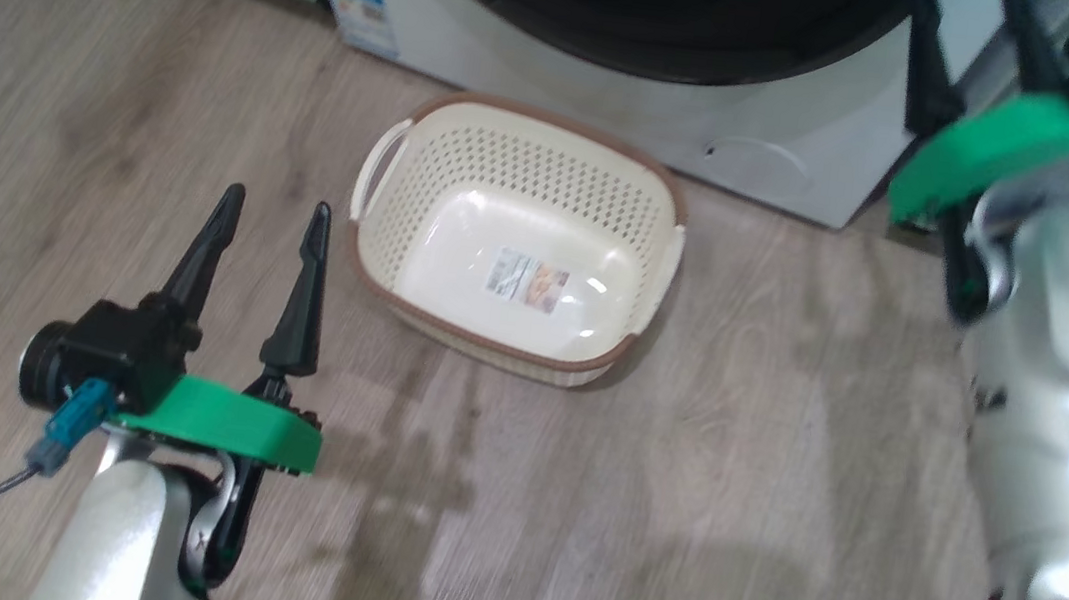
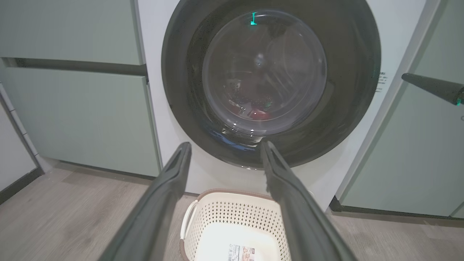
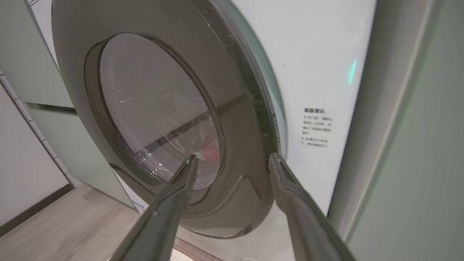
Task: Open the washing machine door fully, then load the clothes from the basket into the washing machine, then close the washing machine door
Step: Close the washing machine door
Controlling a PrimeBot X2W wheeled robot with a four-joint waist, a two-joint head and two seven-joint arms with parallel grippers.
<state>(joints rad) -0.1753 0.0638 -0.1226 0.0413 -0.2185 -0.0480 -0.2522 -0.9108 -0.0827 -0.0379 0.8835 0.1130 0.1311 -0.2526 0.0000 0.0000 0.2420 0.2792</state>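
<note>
The washing machine [image 1: 794, 138] fills the top of the head view, with its black-rimmed washing machine door [image 1: 644, 41] lying against the front. Through the glass bowl of the door [image 2: 355, 72] I see a patch of the red clothes [image 2: 258, 115] inside the drum; the same clothes [image 3: 211, 154] glow red behind the door [image 3: 246, 119] in the right wrist view. The basket [image 1: 534, 129] stands on the floor before the machine, with just a paper label on its bottom. My left gripper [image 1: 276, 202] hovers open left of the basket [image 2: 232, 214]. My right gripper [image 3: 233, 157] is open, close to the door's right rim.
Pale green cabinets [image 2: 72, 119] flank the machine on the left and another cabinet [image 2: 417, 163] on the right. A blue energy sticker [image 1: 363, 14] marks the machine's lower left corner. Wooden floor [image 1: 730, 443] stretches around the basket. One right finger [image 2: 431, 87] shows in the left wrist view.
</note>
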